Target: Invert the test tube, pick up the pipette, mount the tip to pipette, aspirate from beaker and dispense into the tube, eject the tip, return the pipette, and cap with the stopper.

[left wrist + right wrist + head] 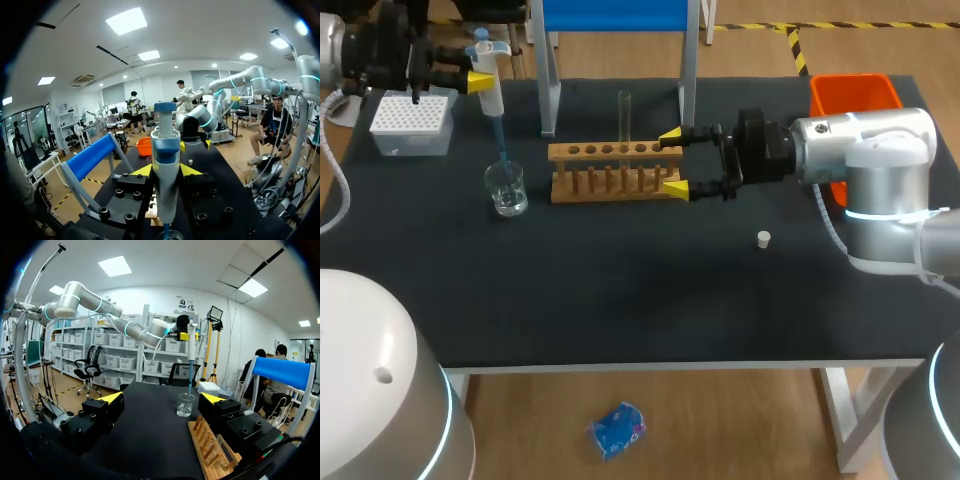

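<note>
Gripping the pipette [492, 90] in the left gripper [478, 80] at table's 10 o'clock, tip down in the beaker [507, 190]. Holding the right gripper [673, 160] spread wide at the wooden rack's [610, 170] 3 o'clock end, with the test tube [624, 115] upright in it. Leaving the stopper [764, 238] at 4 o'clock.

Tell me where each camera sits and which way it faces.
Head view: fixed above and behind the robot, looking down on the black table; both arms show.
Left wrist view: on the left wrist, looking along its jaws, shut on the blue-and-white pipette.
Right wrist view: on the right wrist, looking past open jaws towards the clear glass beaker.
Shared: head and right wrist views both show the pipette's tip in the beaker.
</note>
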